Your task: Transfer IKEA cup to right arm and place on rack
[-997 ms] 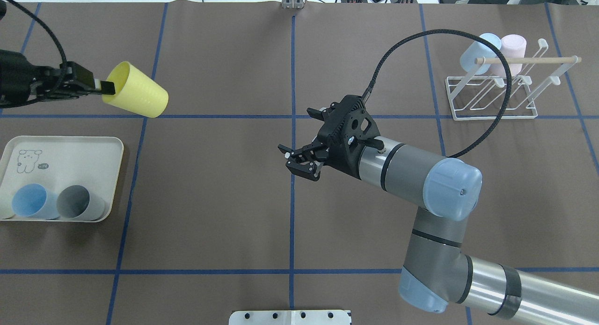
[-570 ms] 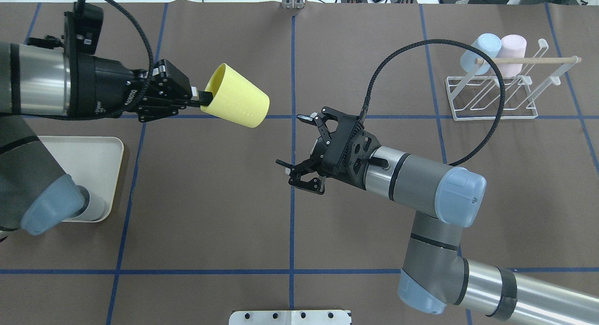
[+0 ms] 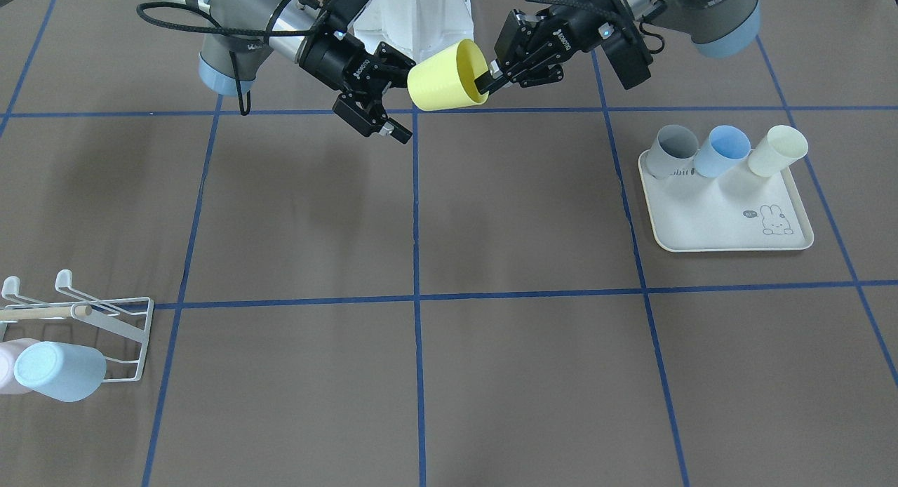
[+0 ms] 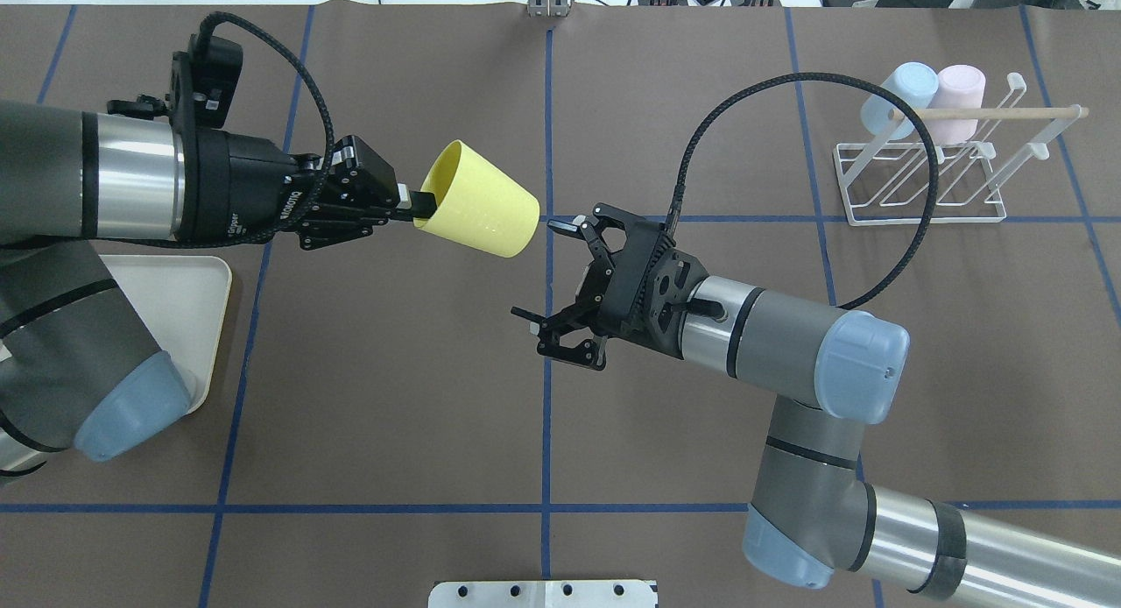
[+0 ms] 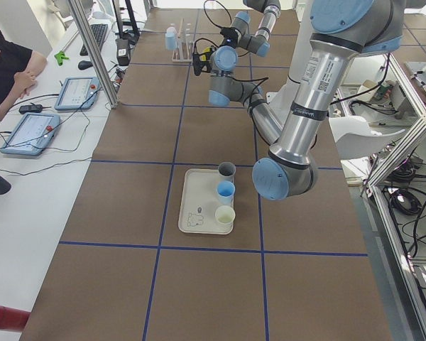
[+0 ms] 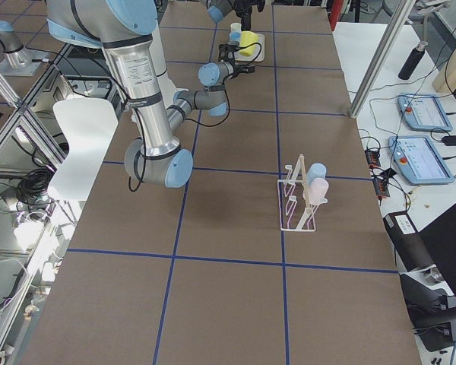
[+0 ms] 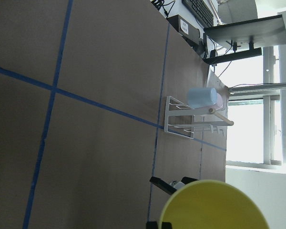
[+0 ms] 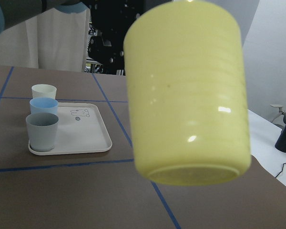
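Overhead exterior gives us the yellow cup [image 4: 477, 211] lying on its side in mid-air over the brown table mat [image 4: 394, 371]. It is a smooth, tapered plastic tumbler, and we can make out faint rings round its wall. We see the left gripper [image 4: 417, 211] pinching the rim, one black finger inside the mouth. The flat base faces the right gripper [image 4: 543, 271], whose jaws are spread wide just beside it. Well apart on the right, the white wire rack [image 4: 928, 220] with its thin wooden dowel [image 4: 1007, 112] carries a pale blue cup [image 4: 898, 95] and a pink cup [image 4: 959, 95].
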`<state>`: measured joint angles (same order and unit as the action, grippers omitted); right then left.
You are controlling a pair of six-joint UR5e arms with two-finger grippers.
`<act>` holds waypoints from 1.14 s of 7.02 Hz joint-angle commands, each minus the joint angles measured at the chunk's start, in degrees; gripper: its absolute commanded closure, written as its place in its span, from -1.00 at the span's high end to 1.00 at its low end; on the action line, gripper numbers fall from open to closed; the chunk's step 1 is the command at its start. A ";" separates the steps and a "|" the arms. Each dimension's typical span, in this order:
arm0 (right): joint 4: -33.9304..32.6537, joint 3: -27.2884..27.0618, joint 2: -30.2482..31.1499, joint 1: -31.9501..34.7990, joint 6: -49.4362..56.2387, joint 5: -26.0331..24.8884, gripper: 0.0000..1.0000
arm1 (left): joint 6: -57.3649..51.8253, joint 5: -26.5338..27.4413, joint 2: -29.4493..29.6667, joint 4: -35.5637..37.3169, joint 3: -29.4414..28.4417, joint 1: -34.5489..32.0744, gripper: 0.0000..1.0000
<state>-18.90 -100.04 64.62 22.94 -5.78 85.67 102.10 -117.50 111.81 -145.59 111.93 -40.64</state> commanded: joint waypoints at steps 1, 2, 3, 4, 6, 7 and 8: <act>0.00 -0.33 -0.02 0.00 -0.11 0.02 0.97 | -0.14 0.34 -0.11 0.05 -0.14 2.14 -1.00; 0.00 -0.34 -0.02 0.00 -0.11 -0.07 0.97 | -0.23 2.25 -0.19 0.13 -0.22 3.63 -1.00; 0.00 -0.34 -0.02 0.00 -0.11 0.02 0.97 | -0.23 4.01 -0.11 0.13 -0.75 4.95 -1.00; 0.00 -0.34 -0.02 0.00 -0.11 -0.07 0.97 | -0.23 4.12 -0.11 0.13 -1.10 5.05 -1.00; 0.00 -0.34 -0.02 0.00 -0.02 -0.24 0.97 | -0.32 4.38 -0.11 0.13 -1.98 5.05 -1.00; 0.00 -0.34 -0.02 0.00 0.06 -0.33 0.92 | -0.41 4.38 -0.02 0.13 -2.24 5.05 -1.00; 0.00 -0.34 -0.02 0.00 -0.11 -0.33 0.83 | -0.41 4.38 -0.11 0.13 -2.42 5.05 -1.00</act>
<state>-18.90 -100.37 64.60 22.94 -5.78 85.39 101.73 -113.15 111.75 -145.46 109.79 -35.61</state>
